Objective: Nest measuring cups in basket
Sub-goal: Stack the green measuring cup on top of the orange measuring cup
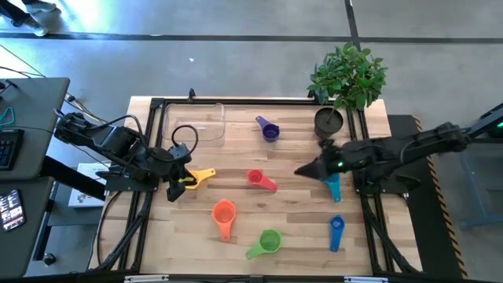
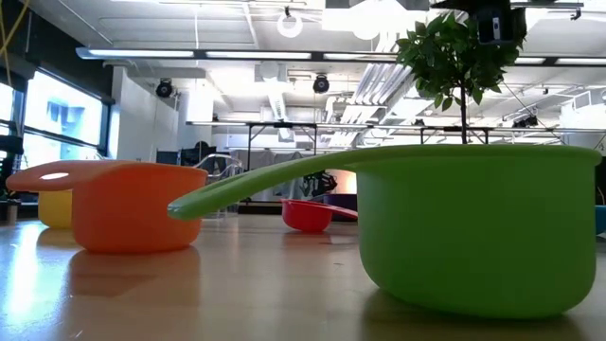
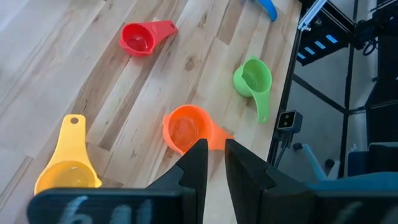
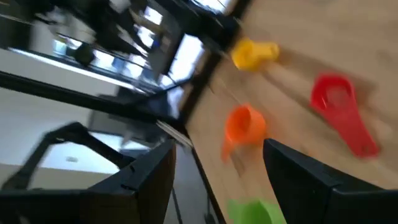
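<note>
Seven cups lie scattered on the wood table: purple, red, orange, green, blue, teal and yellow. The teal cup lies partly under the right arm. The clear basket stands at the far left of the table. My left gripper hovers just left of the yellow cup, its fingers a narrow gap apart and holding nothing. My right gripper is partly open above the table between the red and teal cups.
A dark round pot with a leafy plant stands at the far right corner. A black frame rail runs around the table's edges. In the low view the green cup and the orange cup sit nearest the near edge.
</note>
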